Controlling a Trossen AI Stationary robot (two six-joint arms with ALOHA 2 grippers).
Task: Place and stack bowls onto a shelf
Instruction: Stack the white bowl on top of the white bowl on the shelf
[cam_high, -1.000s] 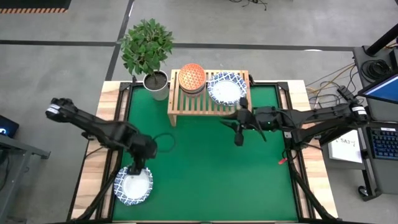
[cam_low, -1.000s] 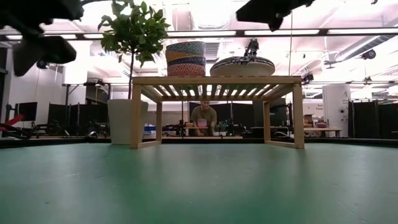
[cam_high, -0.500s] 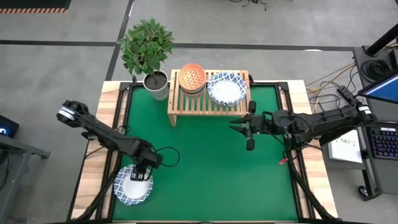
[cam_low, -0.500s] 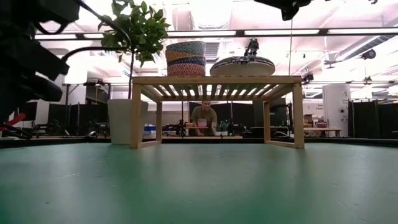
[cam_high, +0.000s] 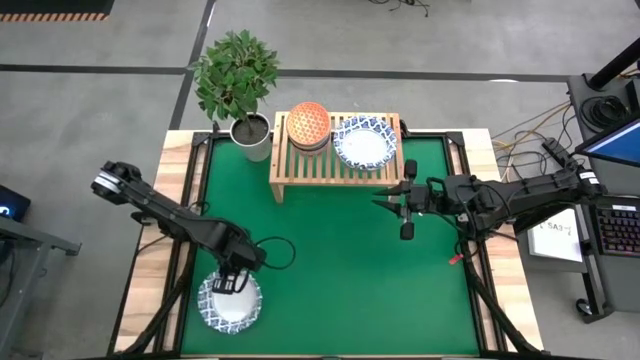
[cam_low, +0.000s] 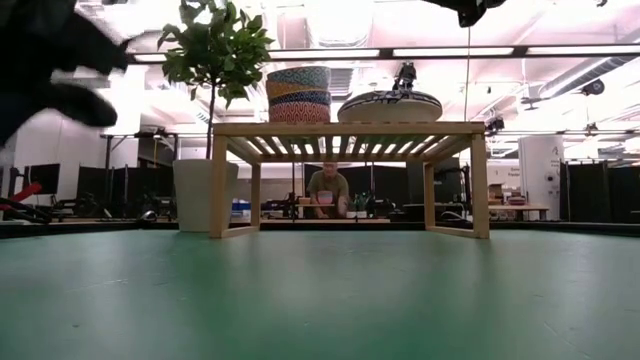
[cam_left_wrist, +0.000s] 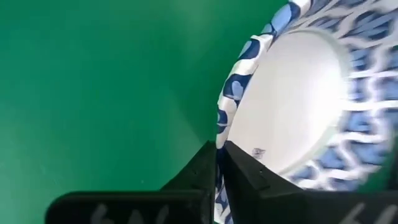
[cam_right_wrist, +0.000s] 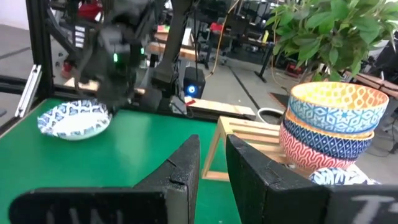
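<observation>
Plant pot (cam_high: 251, 135) beside shelf (cam_high: 335, 165)

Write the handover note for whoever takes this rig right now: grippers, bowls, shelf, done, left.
Left gripper: shut on the rim of a wide blue-rimmed bowl at the near left of the green mat.
Right gripper: empty, hovering just in front of the shelf's right end, fingers slightly apart.
Shelf: at the mat's far edge, beside the potted plant.
Done: stack of small bowls on its left half, wide blue-rimmed bowls on its right.
Left: carry the gripped bowl to the shelf and stack it on the wide ones.
</observation>
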